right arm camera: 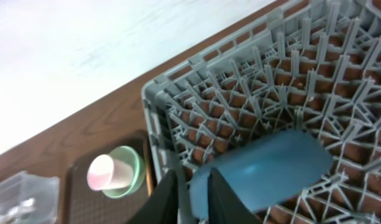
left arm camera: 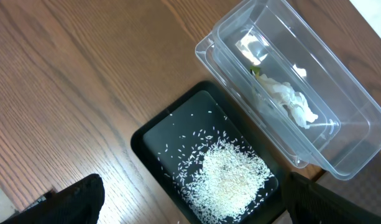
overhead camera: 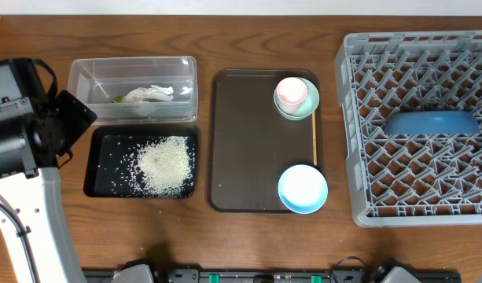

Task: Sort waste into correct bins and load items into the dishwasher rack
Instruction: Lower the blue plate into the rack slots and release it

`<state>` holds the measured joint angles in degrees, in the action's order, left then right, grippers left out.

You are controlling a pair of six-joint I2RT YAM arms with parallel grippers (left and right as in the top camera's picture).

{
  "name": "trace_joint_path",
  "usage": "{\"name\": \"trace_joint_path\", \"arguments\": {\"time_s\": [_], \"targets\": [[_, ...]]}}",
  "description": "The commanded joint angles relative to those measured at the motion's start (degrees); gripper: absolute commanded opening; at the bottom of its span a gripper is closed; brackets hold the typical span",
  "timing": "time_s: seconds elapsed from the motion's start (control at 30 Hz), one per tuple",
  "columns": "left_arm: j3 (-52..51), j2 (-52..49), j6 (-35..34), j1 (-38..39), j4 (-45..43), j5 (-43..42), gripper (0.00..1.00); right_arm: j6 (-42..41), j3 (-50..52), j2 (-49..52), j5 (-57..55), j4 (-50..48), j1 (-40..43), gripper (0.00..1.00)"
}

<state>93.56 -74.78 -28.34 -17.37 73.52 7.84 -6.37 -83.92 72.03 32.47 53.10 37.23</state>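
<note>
The rice [overhead camera: 166, 163] [left arm camera: 230, 180] lies heaped in the black tray [overhead camera: 99, 169] [left arm camera: 153, 134]. The white tissue [overhead camera: 150, 94] [left arm camera: 289, 99] and the green-yellow wrapper [overhead camera: 117, 99] [left arm camera: 255, 70] lie in the clear tub [overhead camera: 134, 67] [left arm camera: 289, 37]. My left gripper [overhead camera: 71, 118] [left arm camera: 202, 208] is open and empty above the black tray's near end. The dark blue bowl [overhead camera: 432, 123] [right arm camera: 271, 168] stands on edge in the grey rack [overhead camera: 347, 141] [right arm camera: 178, 93]. My right gripper [right arm camera: 193, 199] is clear of its rim. The pink cup [overhead camera: 291, 92] [right arm camera: 103, 173] sits in the pale green bowl [overhead camera: 307, 110] [right arm camera: 135, 165].
The small light blue bowl [overhead camera: 303, 189] sits at the near right of the brown serving tray [overhead camera: 244, 141]. A thin yellow stick [overhead camera: 314, 141] lies along that tray's right edge. The tray lies between the bins and the rack.
</note>
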Motion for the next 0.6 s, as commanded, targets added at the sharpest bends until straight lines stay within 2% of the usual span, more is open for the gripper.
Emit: {"name": "trace_joint_path", "arguments": {"time_s": [0.0,0.13,0.27,0.57], "targets": [[0.33,0.20,-0.04,-0.24,0.20,0.31,0.93,-1.95,0.55,4.20,-2.71,-1.53,-3.37,0.13],[0.33,0.20,-0.04,-0.24,0.20,0.28,0.93,-1.95,0.55,9.79,-3.72,-2.14,-7.04,0.13],[0.33,0.20,-0.04,-0.24,0.20,0.31,0.93,-1.95,0.55,13.86,-9.92,0.04,-9.35,0.11],[0.33,0.20,-0.04,-0.24,0.20,0.31,0.93,-1.97,0.50,14.56,-15.65,9.01,-9.40,0.12]]}}
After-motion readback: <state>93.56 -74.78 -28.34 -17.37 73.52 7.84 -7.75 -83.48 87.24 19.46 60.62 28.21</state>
